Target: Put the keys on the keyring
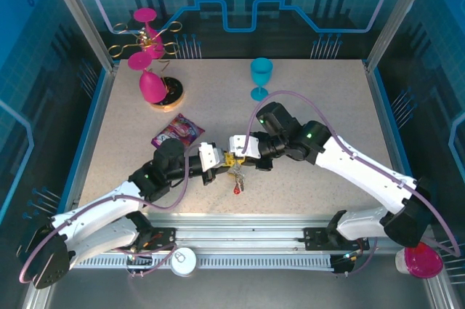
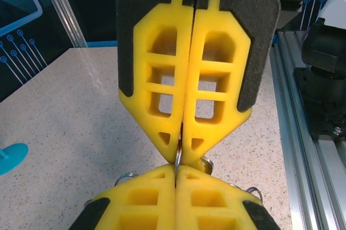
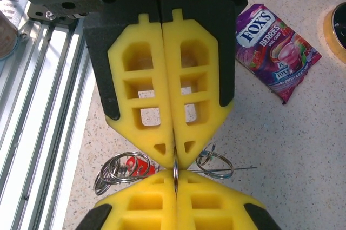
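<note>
Both arms meet tip to tip well above the front of the speckled table [image 1: 327, 105]. The left gripper [image 2: 181, 151] and the right gripper [image 3: 174, 157] each have their yellow fingers clamped on the keyring [image 2: 178, 158], a thin silver wire ring seen edge-on. Directly below are linked silver rings [image 3: 121, 169], a red clip [image 3: 136, 162] and the keys [image 1: 238, 177], which are small and silvery, their detail too fine to tell.
</note>
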